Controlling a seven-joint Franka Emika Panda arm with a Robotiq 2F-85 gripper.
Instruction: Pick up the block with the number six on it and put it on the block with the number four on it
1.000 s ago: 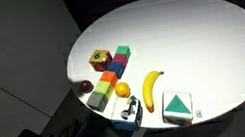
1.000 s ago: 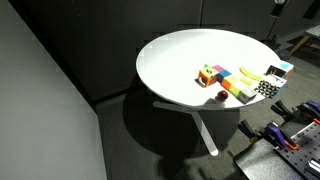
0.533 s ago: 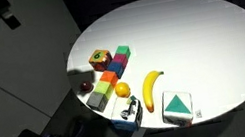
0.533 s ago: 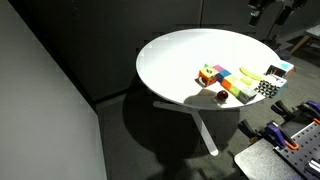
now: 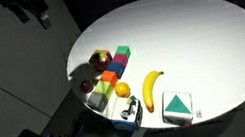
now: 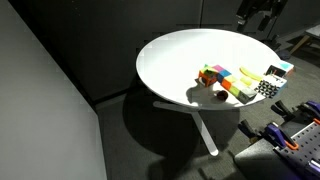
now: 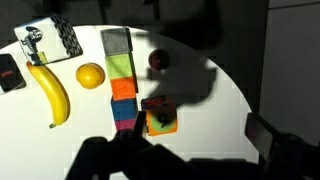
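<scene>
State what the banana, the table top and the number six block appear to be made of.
Banana: probably a plastic toy, uniformly bright yellow, smooth. Table top: white, matte, laminate or painted board. Number six block: likely painted wood, flat coloured faces; too small to confirm.

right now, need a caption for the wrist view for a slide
White table from above: banana, orange, column of coloured blocks, six block beside it

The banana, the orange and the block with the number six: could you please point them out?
banana (image 7: 50,92), wrist view, middle of its curve.
orange (image 7: 90,75), wrist view, centre.
block with the number six (image 7: 160,121), wrist view, orange face.
</scene>
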